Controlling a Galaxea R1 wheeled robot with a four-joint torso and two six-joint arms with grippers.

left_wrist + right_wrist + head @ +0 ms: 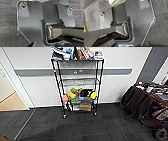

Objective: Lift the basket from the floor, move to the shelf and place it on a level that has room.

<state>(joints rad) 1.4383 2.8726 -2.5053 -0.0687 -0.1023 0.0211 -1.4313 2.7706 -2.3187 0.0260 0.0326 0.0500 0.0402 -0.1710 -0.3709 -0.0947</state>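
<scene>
The shelf (78, 84), a narrow black-pole rack on small wheels, stands against the white wall straight ahead across the floor (75, 127). Its top tier is crowded with books and boxes. The level (79, 81) in the middle is a grey wire grid with bare wires showing. The tier below holds colourful soft items, with a brown cardboard box (85, 105) at the bottom. A strip of the basket's speckled woven side (42, 1) peeks past the robot's dark plate in the left wrist view, and the basket (117, 2) also shows in the right wrist view. Neither wrist view lets me read a gripper's state.
A doorway with a beige floor (10, 103) opens at the left. Dark chairs and a cluttered desk (147, 100) crowd the right side. Open carpet lies between me and the rack.
</scene>
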